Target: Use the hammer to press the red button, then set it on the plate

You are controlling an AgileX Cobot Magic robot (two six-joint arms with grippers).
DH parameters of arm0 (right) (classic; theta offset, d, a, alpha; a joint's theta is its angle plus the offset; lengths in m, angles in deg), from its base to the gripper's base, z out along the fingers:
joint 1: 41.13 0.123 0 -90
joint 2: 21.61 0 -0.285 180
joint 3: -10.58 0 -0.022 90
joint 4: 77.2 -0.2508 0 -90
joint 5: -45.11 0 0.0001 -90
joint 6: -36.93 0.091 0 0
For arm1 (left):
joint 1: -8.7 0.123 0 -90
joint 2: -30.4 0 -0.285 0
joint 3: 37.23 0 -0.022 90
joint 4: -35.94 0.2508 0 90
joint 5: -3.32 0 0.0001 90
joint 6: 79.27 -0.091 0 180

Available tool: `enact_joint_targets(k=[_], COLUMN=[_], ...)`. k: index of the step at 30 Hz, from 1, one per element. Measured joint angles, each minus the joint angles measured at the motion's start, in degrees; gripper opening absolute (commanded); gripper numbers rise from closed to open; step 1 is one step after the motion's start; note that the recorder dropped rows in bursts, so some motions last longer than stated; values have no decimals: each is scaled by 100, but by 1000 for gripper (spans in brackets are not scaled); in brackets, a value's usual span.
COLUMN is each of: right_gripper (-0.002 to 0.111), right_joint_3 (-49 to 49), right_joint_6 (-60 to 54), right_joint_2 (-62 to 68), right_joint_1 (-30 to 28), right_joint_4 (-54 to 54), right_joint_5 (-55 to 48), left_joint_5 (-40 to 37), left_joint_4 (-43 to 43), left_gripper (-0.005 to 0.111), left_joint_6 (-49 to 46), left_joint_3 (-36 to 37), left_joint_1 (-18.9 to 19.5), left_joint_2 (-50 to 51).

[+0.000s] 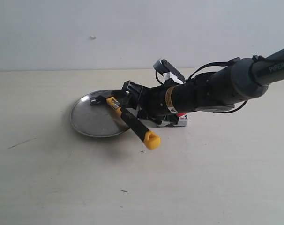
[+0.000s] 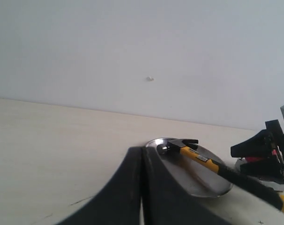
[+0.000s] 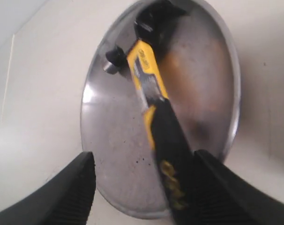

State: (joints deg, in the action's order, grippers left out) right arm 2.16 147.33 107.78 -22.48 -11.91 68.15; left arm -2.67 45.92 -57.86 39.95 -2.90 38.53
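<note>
The hammer point(image 1: 132, 123) lies slanted with its dark head on the silver plate point(image 1: 93, 119). Its black-and-yellow handle sticks out over the near rim, ending in the yellow butt. My right gripper point(image 1: 124, 96) hovers over the handle at the plate's right side. In the right wrist view this right gripper point(image 3: 143, 157) is open, and the hammer point(image 3: 149, 84) runs along one finger above the plate point(image 3: 114, 140). The red button point(image 1: 182, 114) is mostly hidden behind the right arm. My left gripper point(image 2: 142, 149) is shut and empty, away from the plate point(image 2: 203, 185).
The pale tabletop point(image 1: 62, 187) stretches around the plate, with a plain white wall point(image 1: 85, 28) behind. The right arm point(image 1: 212, 86) reaches in low from the right, over the button's grey base point(image 1: 183, 123).
</note>
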Motion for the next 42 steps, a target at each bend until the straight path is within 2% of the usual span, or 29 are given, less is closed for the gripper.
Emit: enact_joint_targets(k=[6, 8, 10, 15, 16, 20, 25, 31, 38, 42], right_gripper=[58, 53, 43, 2, 0, 0, 0, 0, 0, 0], right_joint_3=[318, 356, 356, 356, 356, 225, -507, -2213, -4509, -5061], right_joint_6=[-307, -469, -647, -646, -544, -104, -32, -416, -775, -786], right_joint_2=[-70, -151, -316, -907, -1023, -1575, -2349, -4163, -7050, -8189], right_joint_1=[0, 0, 0, -3, -3, -3, -3, -3, -3, -3], right_joint_4=[49, 89, 205, 1079, 1280, 2049, 2679, 2777, 2777, 2748], right_joint_5=[-76, -158, -283, -568, -581, -670, -1265, -1960, -2009, -2238], left_joint_5=[0, 0, 0, 0, 0, 0, 0, 0, 0, 0], left_joint_4=[0, 0, 0, 0, 0, 0, 0, 0, 0, 0], left_gripper=[0, 0, 0, 0, 0, 0, 0, 0, 0, 0], left_joint_6=[0, 0, 0, 0, 0, 0, 0, 0, 0, 0], left_joint_3=[0, 0, 0, 0, 0, 0, 0, 0, 0, 0], left_joint_1=[0, 0, 0, 0, 0, 0, 0, 0, 0, 0], left_joint_2=[0, 0, 0, 0, 0, 0, 0, 0, 0, 0])
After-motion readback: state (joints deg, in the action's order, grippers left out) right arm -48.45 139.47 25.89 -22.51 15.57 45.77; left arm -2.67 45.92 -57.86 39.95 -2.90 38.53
